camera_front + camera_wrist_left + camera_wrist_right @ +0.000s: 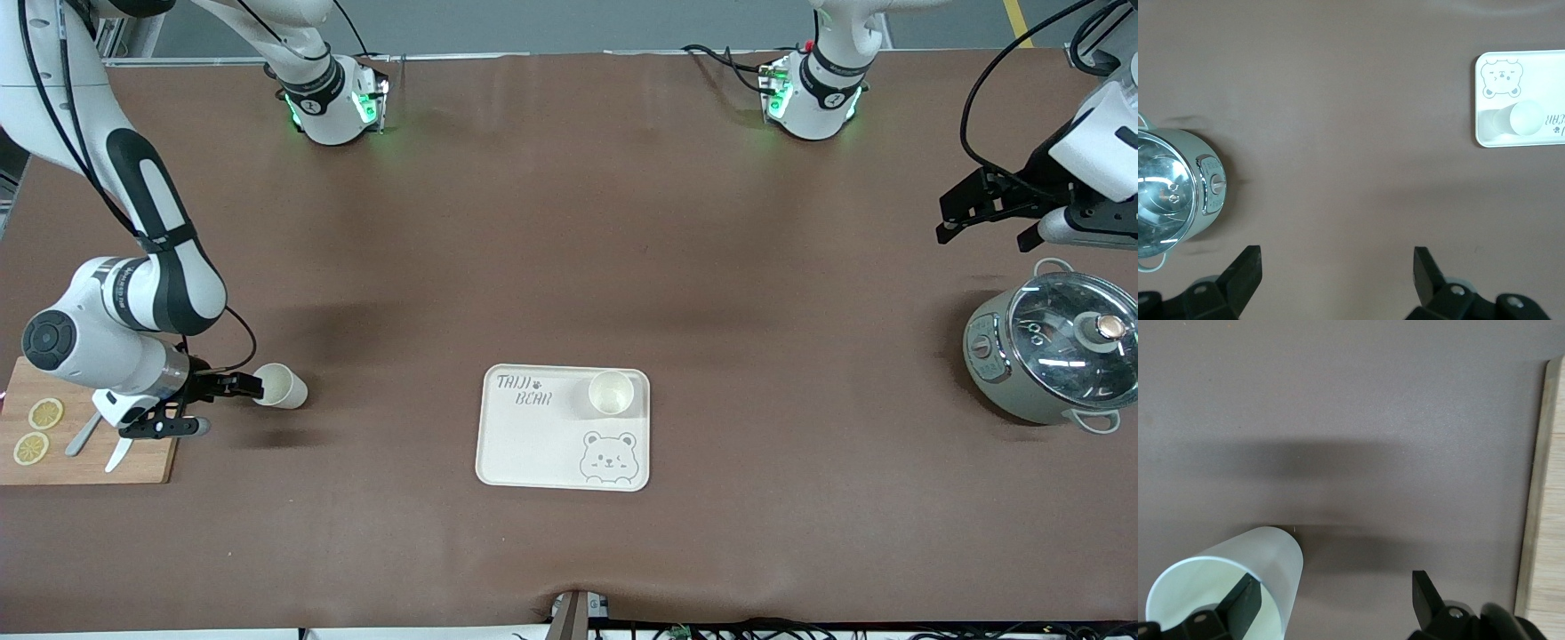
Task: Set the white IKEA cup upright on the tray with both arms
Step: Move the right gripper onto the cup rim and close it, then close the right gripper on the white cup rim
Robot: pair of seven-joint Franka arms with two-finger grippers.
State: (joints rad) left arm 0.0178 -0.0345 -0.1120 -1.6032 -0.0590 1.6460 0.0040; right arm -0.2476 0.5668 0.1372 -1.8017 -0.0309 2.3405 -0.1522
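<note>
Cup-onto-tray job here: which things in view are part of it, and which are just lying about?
Part of the job:
- tray
- upright cup already on the tray
- cup on its side, one finger of the open right gripper in its mouth
- left gripper, open, waiting above the cooker

Lying about:
- lidded cooker
- cutting board with lemon slices

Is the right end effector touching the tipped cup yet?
Cannot tell. In the right wrist view one finger sits inside the tipped cup's mouth, open, but no contact or gap shows plainly.
</note>
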